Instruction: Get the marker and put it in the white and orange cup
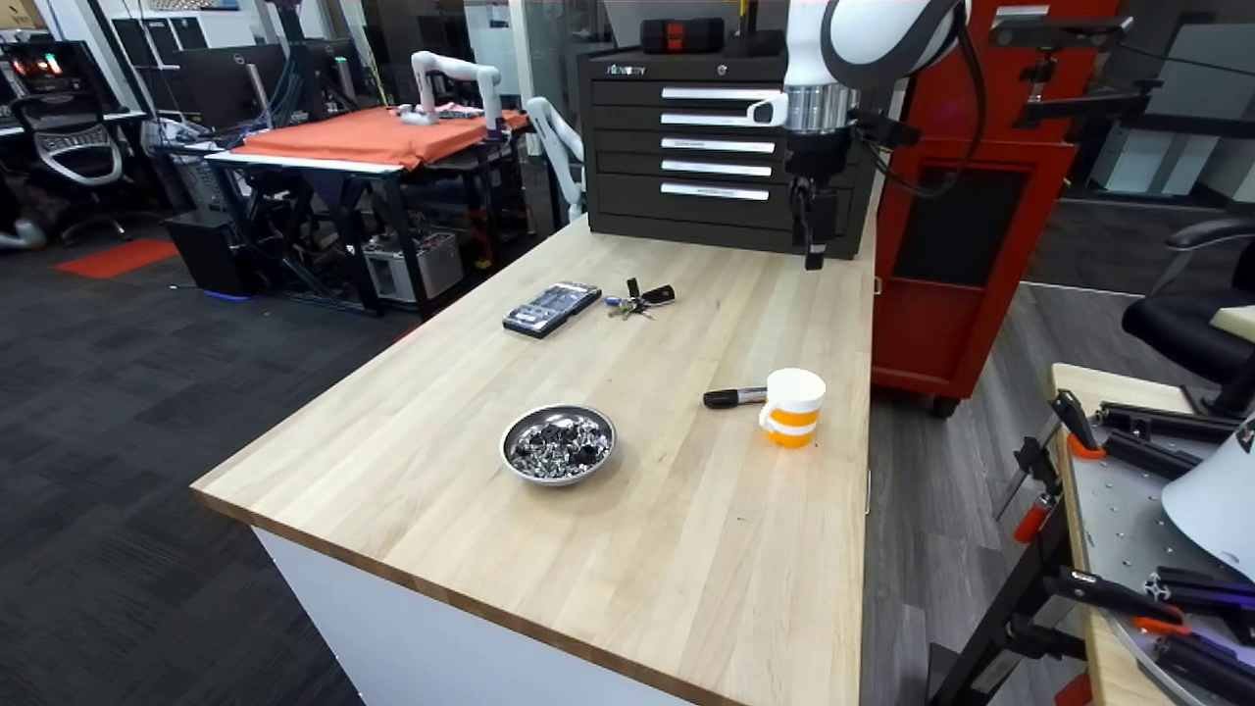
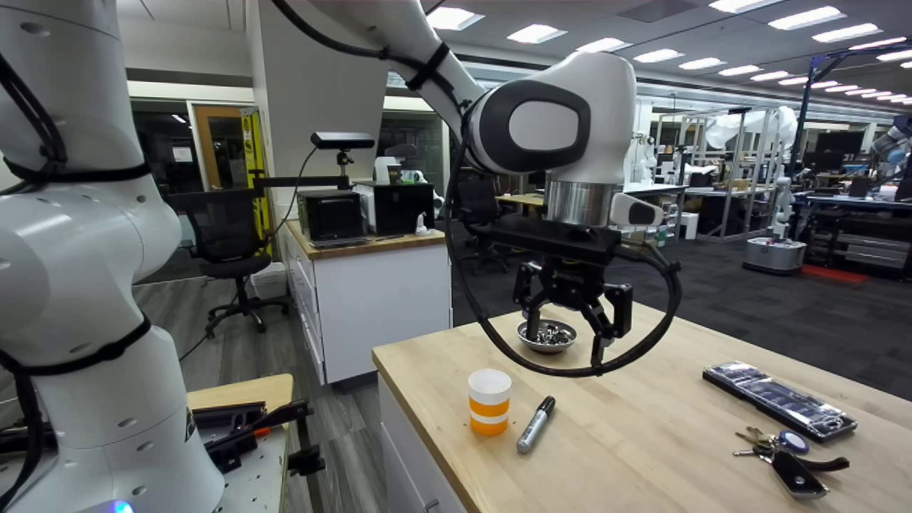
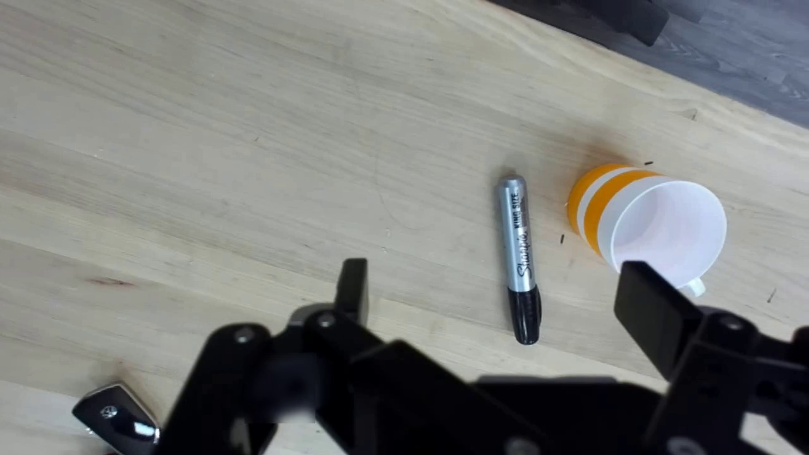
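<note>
My gripper (image 3: 496, 287) is spread wide and holds nothing; an exterior view shows it hanging well above the table (image 2: 605, 463), so I take the step in hand to be lining up and lowering for the grasp. Across the wrist view from the left, a car key (image 3: 117, 414) lies in the lower left corner, well off my path. The finger (image 3: 352, 287) just left of centre looks the easier one to bring down. The marker (image 3: 519, 253) lies just right of centre, running nearly up and down the frame, cap (image 3: 524, 313) lowest, so my jaws should close across it with little or no turn. I'd ease toward the top of the frame so the pinch lands on the barrel (image 3: 515, 234), not the cap. The finger at lower right needs the care: from this angle it overlaps the cup (image 3: 608, 202) at right, close to the handle (image 3: 695, 287). I'd narrow the gap before descending, so that finger slips between marker and cup without knocking the cup toward the table's edge at upper right.
</note>
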`<state>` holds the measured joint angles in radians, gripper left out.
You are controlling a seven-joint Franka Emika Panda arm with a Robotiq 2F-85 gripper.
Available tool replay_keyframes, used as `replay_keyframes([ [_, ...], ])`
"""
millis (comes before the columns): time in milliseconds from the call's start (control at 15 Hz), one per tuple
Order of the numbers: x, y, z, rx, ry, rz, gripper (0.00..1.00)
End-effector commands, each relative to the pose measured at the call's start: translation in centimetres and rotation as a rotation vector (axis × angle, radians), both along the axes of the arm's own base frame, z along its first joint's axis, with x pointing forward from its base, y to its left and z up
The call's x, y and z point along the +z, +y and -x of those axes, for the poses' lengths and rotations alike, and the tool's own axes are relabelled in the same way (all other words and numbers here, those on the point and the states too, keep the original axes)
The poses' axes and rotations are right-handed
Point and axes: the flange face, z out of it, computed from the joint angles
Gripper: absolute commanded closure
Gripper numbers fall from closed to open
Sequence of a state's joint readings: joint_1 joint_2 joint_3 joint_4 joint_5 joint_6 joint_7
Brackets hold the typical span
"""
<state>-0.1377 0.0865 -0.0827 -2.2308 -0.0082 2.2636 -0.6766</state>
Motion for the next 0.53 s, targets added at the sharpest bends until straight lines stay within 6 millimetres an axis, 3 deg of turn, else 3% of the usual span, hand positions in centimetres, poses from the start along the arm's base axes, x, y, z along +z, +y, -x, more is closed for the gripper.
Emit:
replay_keyframes([
  [0, -0.54, 0.94, 1.14, 0.062, -0.015, -0.031, 0.00],
  [467, -1.10, 0.91, 0.69, 0.046, 0.021, -0.030, 0.00],
])
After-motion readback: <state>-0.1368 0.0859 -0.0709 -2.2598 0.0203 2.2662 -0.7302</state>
